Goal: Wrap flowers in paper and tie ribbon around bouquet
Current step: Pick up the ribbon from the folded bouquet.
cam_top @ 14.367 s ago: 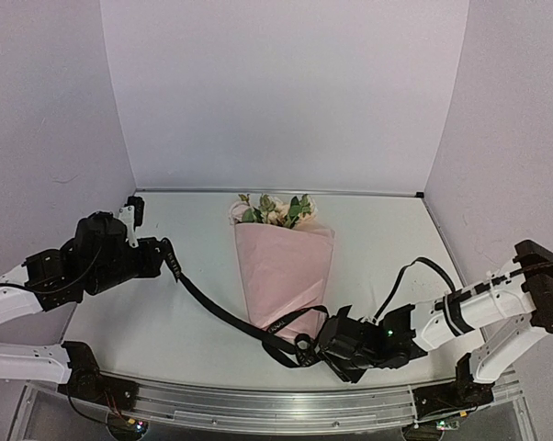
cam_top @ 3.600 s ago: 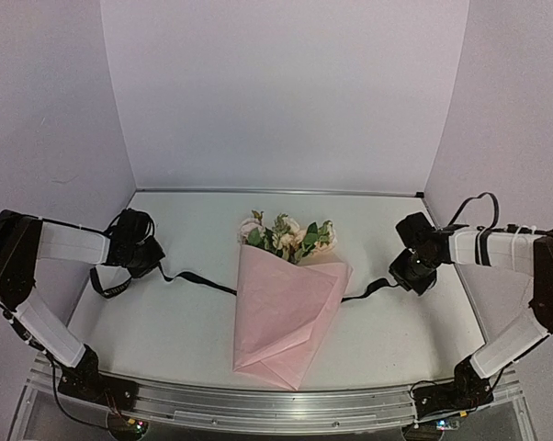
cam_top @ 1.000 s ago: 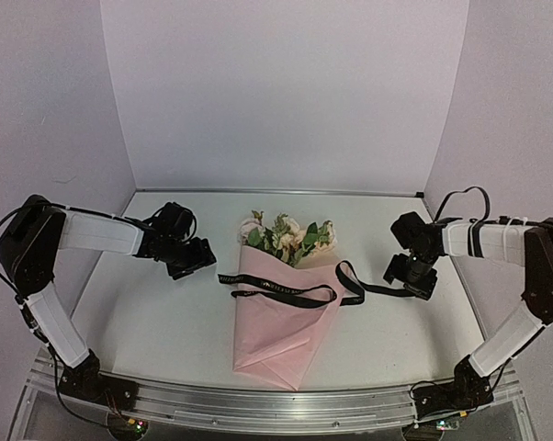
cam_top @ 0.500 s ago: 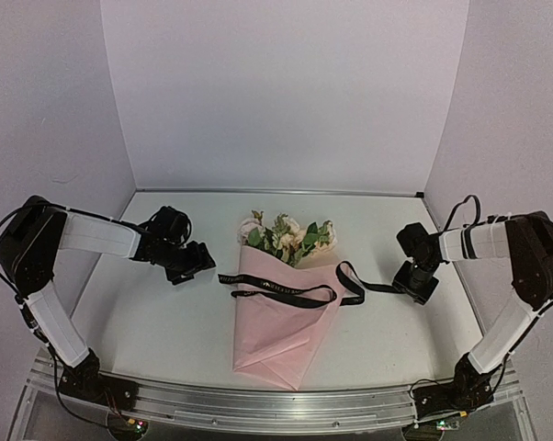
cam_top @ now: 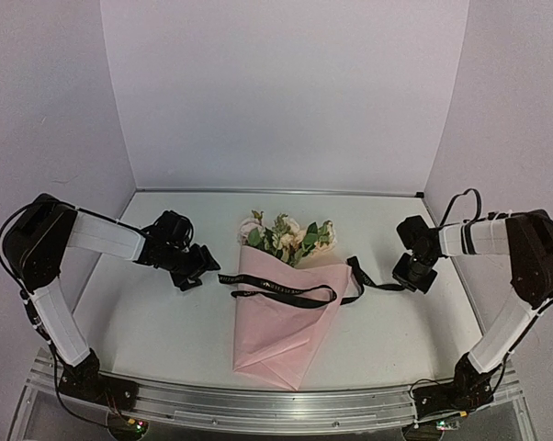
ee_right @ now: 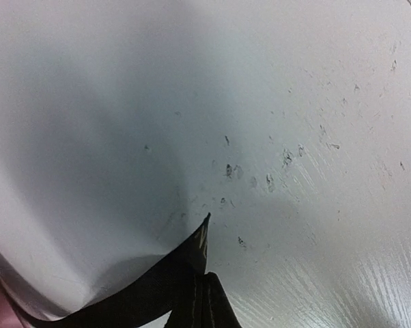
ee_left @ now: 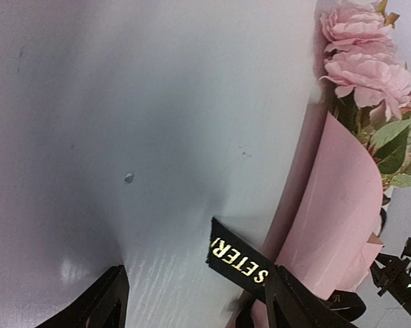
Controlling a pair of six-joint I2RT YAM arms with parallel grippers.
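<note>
- Gold print on the ribbon [ee_left: 237,260] reads "SETERI" in my left wrist view; the rest is hidden.
- I count one ribbon, one bouquet [cam_top: 281,317], and two pink blooms clear up close.
- The bouquet lies centre frame on the counter [cam_top: 148,340], long axis top to bottom, flowers [cam_top: 286,234] uppermost, tip lowest.
- The ribbon drapes crosswise over the paper [cam_top: 290,340], left to right.
- Left fingers [ee_left: 110,301] are spread, with the ribbon's end just beyond their tips.
- Right fingers [ee_right: 207,301] are pressed together, pinching the ribbon's other end.
</note>
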